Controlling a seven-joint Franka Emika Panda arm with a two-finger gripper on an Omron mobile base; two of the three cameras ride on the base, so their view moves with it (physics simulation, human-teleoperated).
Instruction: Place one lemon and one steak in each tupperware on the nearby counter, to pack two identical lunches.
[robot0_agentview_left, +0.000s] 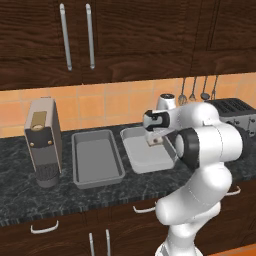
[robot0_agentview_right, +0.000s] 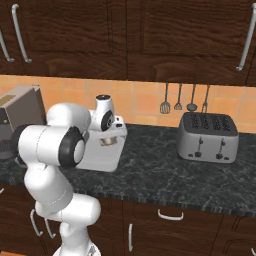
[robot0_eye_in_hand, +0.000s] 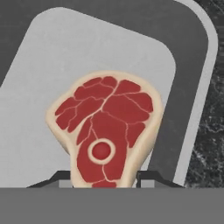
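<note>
Steak (robot0_eye_in_hand: 106, 131) is what the tool (robot0_eye_in_hand: 105, 177) carries: its two dark tips sit against the narrow lower end of the cut, one on either side, closed tight on it. In the hand view the meat hangs over the pale floor of the lighter tupperware (robot0_eye_in_hand: 65, 65), and nothing else lies on the part of that floor I can see. In the left base view the tool (robot0_agentview_left: 156, 141) hovers above the same lighter tupperware (robot0_agentview_left: 145, 159), which sits mid-tabletop, closer to the wall edge than to the front edge.

Progress, as I judge it: the first steak is about to go in but has not been let go. The darker tupperware (robot0_agentview_left: 79, 175), just beside the lighter one on the coffee machine side, looks bare. So no lunch is complete; left to do would be dropping this steak, fetching a second steak, and two lemons.

Counts:
- tupperware: two, side by side on the tabletop (robot0_agentview_right: 160, 175)
- steak: one
- lemons: I can see none on this stretch
- coffee machine (robot0_agentview_left: 44, 140): one, toward the left end
- toaster (robot0_agentview_right: 208, 136): one, toward the right end
- hanging utensils (robot0_agentview_right: 184, 98): four on the wall tiles
</note>
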